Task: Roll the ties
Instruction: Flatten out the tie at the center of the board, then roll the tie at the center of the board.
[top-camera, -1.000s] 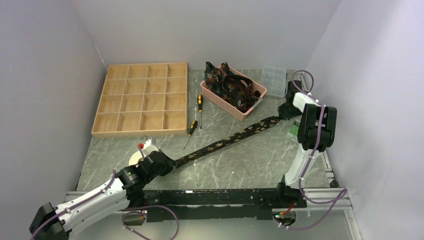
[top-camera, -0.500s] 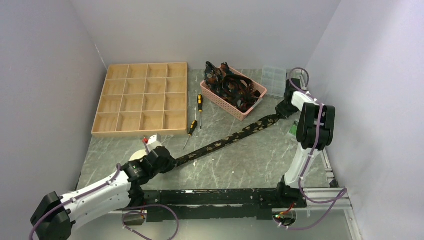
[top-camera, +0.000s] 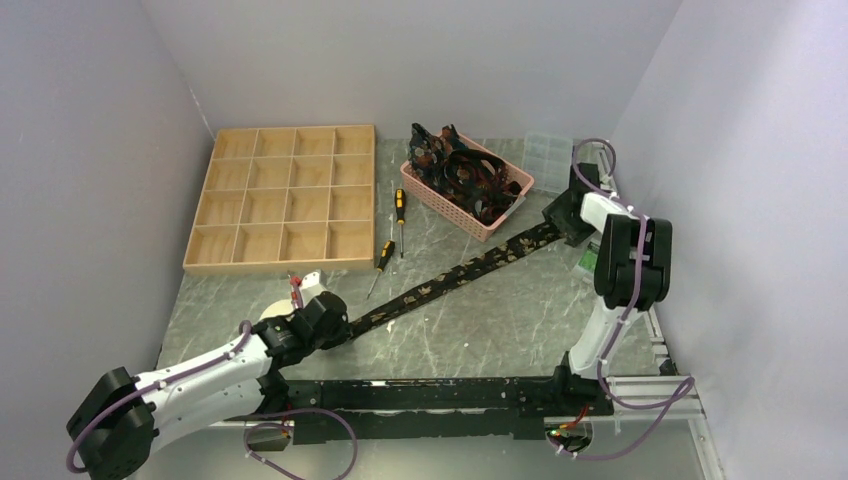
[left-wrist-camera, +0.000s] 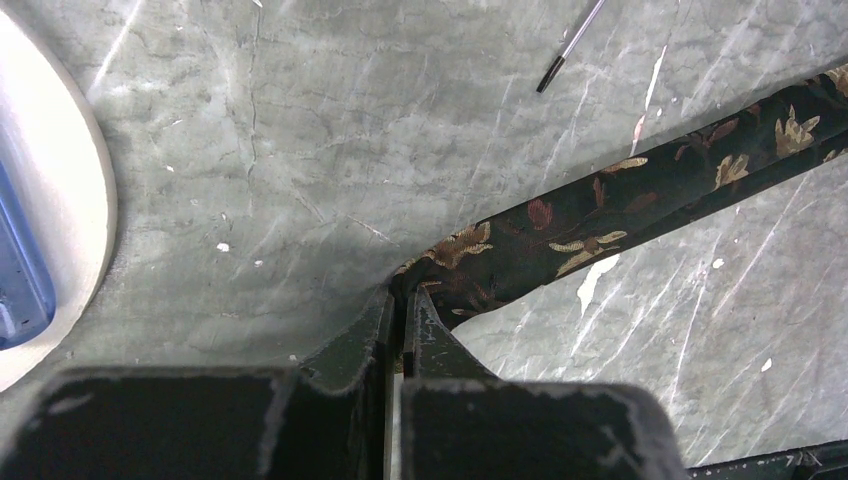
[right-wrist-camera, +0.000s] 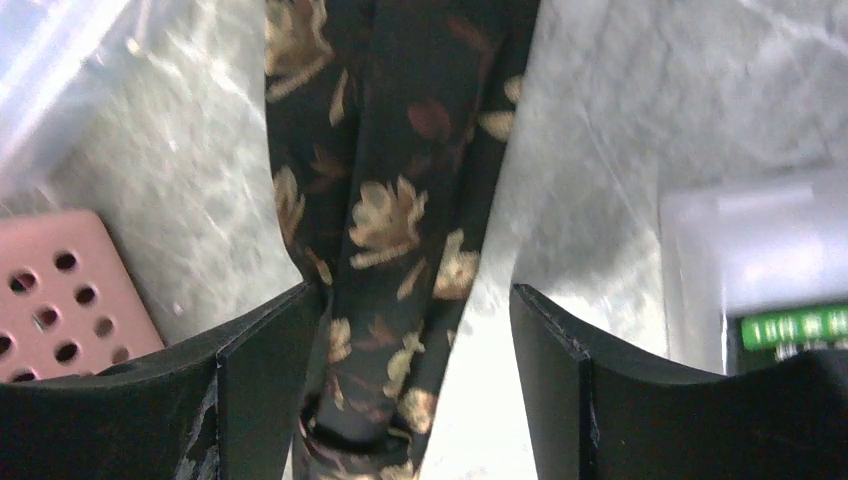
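The right tool (right-wrist-camera: 412, 300) had sprung wide since a second before, straddling without gripping the black, gold-leafed tie (top-camera: 450, 280), which stretched diagonally across the surface (top-camera: 500, 330); the left tool (left-wrist-camera: 400, 305) stayed clamped on its near end.

Overhead wide; wrist views close, downward; tie (top-camera: 450, 280) shared.

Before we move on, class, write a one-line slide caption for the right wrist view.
Open right gripper straddles a leaf-patterned black tie beside pink basket.
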